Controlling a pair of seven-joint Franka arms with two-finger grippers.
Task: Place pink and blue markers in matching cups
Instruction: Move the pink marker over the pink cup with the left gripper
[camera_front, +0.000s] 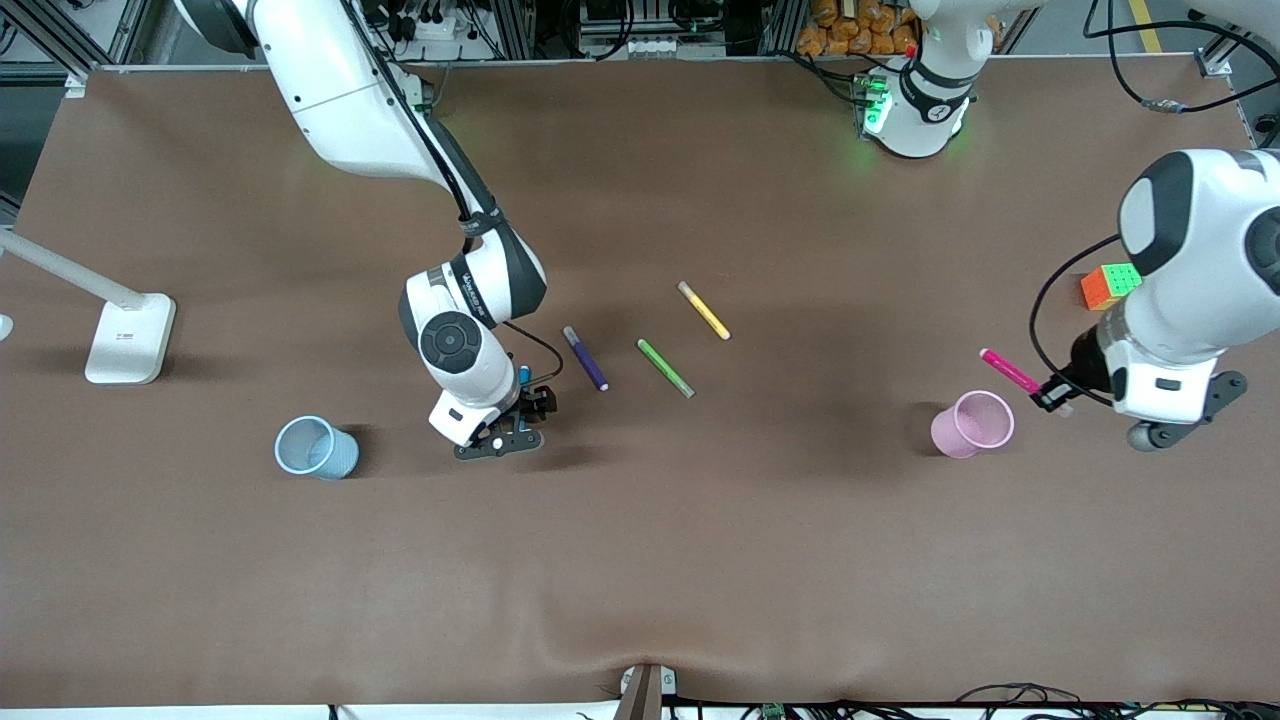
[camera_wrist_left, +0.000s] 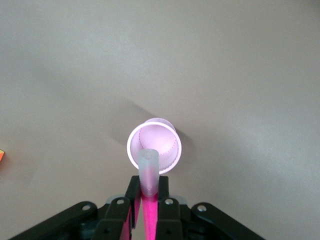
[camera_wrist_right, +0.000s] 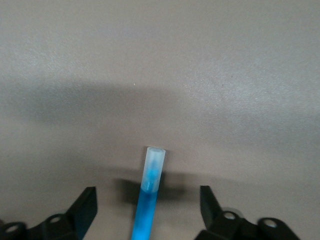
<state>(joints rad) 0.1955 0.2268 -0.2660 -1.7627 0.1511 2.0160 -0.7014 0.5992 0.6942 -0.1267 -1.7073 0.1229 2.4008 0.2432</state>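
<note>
We list the pink marker (camera_front: 1010, 371) first: magenta barrel, pale cap, clenched in the left gripper (camera_front: 1052, 396) and lifted off the table, tilted. In the left wrist view its pale cap (camera_wrist_left: 149, 172) points at the mouth of the pink cup (camera_wrist_left: 153, 145), and the black fingers (camera_wrist_left: 131, 197) press the barrel on both sides. In the front view the pink cup (camera_front: 972, 424) stands upright toward the left arm's end of the table, just beside the left gripper.

Next we record the blue marker (camera_wrist_right: 149, 195), bright blue with a greyish cap. It sits between the spread fingers (camera_wrist_right: 84, 206) of the right gripper (camera_front: 512, 425), which do not touch it in the right wrist view; we count this claw as released. In the front view only a short blue tip (camera_front: 524, 375) shows beside the wrist.

The blue cup (camera_front: 316, 447) stands upright toward the right arm's end of the table, well apart from the right gripper.

Other items we note: a purple pen (camera_front: 586, 358), a green pen (camera_front: 665, 367) and a yellow pen (camera_front: 704, 310) lying mid-table; a puzzle cube (camera_front: 1110, 285) near the left arm; a white lamp base (camera_front: 130, 338) at the right arm's end.
</note>
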